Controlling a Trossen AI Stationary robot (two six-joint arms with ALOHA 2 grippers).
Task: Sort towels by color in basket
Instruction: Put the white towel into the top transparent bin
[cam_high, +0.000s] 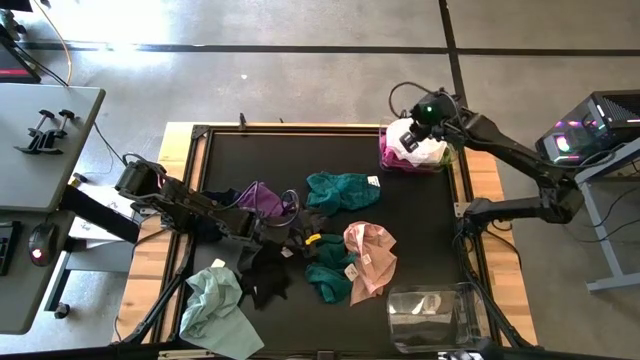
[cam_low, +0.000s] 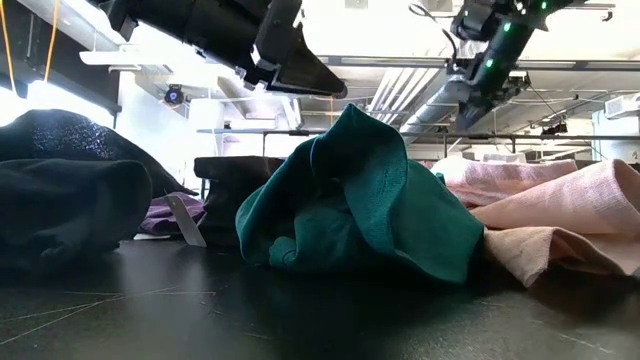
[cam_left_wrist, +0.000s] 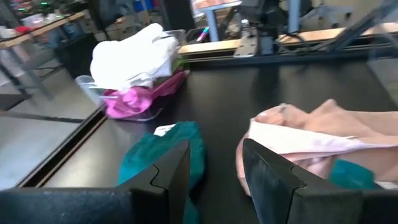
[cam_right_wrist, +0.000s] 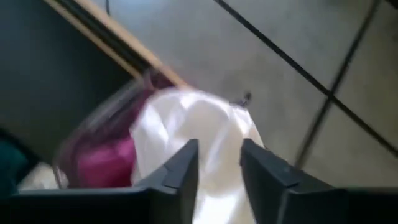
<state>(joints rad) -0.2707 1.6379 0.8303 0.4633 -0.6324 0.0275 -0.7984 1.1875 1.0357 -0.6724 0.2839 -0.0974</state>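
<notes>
Over the far-corner basket (cam_high: 385, 150) the right gripper (cam_right_wrist: 217, 163) is hovering slightly parted and empty above the white towel (cam_high: 412, 140), while the left gripper (cam_left_wrist: 214, 163) is hanging open near the teal towel (cam_left_wrist: 158, 163).

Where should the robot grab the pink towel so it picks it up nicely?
Best guess: pinch the raised fold along the top of the pink towel, coming straight down from above. It lies crumpled on the black mat with a ridge standing up, so fingers can close on it. The open left gripper is already close to it; the right gripper is over the clear basket at the far corner.
</notes>
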